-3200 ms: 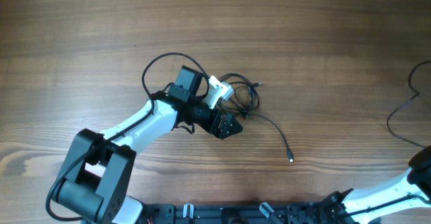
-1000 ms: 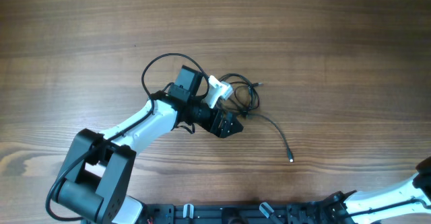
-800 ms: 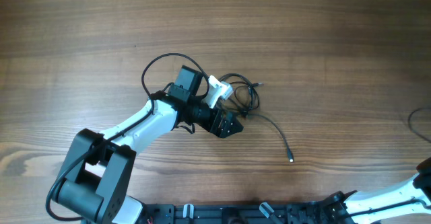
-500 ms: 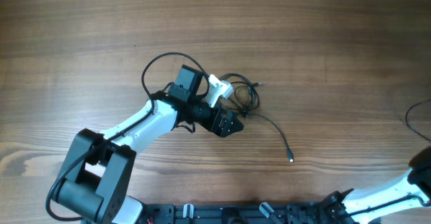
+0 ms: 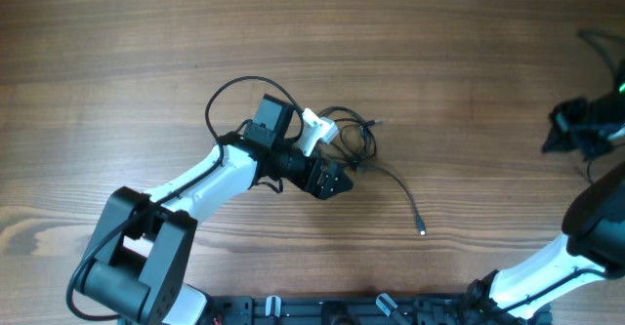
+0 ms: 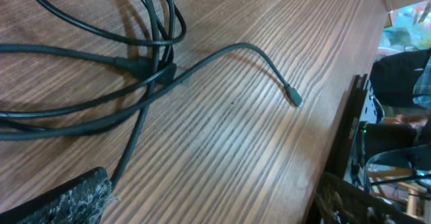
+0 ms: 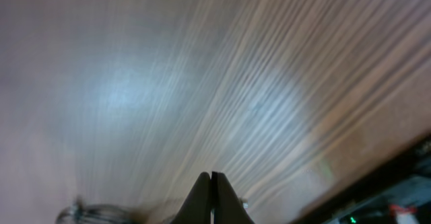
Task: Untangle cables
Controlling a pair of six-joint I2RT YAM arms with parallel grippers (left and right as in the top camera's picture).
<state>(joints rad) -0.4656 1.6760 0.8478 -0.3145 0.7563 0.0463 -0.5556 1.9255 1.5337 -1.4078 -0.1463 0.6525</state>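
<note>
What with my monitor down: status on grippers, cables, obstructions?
Left gripper open, beside the cable tangle. Right gripper shut, far right, away from it. Tangle not undone; one plug end lying free. Nothing seen in the way.

right end effector [image 5: 563,130] | swung inward into view | now far right, mid-height

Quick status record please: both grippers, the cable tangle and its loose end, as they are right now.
left gripper: open, low over the table just beside the tangle, black cable in front of its fingers
right gripper: shut, at the far right edge, well away from the tangle; its view is blurred
cable tangle: black loops crossing each other, lying flat
white part: the left gripper's own, on the tangle's left side
loose end: small connector lying free on the wood, outside the loops
</note>
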